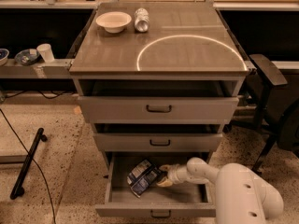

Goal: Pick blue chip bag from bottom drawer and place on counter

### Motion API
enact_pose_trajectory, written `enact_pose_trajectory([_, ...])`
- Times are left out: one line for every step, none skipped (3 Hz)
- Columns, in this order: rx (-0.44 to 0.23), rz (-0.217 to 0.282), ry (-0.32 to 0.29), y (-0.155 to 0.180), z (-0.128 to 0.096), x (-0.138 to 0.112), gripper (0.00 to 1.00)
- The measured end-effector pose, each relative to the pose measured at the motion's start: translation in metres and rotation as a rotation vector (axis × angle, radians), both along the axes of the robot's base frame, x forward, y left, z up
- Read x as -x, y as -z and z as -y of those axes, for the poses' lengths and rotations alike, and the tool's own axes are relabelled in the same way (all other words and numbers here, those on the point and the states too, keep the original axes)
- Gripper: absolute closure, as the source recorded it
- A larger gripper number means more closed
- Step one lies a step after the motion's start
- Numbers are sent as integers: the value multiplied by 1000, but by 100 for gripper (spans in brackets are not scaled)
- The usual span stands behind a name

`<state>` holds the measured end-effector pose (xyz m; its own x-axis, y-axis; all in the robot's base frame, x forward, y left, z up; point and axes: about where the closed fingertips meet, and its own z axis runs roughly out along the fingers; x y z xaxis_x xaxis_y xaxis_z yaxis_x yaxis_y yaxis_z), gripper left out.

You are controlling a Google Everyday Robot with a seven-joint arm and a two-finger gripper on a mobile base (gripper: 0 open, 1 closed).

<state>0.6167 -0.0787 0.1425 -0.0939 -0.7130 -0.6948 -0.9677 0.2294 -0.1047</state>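
Observation:
The blue chip bag, dark blue with white panels, lies tilted inside the open bottom drawer, left of centre. My gripper reaches into the drawer from the right on a white arm and sits at the bag's right edge, touching it. The counter is the glossy grey-brown top of the cabinet, with a bright ring of reflected light on it.
A white bowl and a silver can stand at the counter's back left. The two upper drawers are pulled partly out above the bottom one. A black bar lies on the floor at left; a dark chair is at right.

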Motion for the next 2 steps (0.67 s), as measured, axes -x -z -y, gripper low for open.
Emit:
enact_pose_trajectory([13, -21, -16, 7, -4, -7, 46])
enact_pose_trajectory([16, -32, -21, 11, -6, -12, 69])
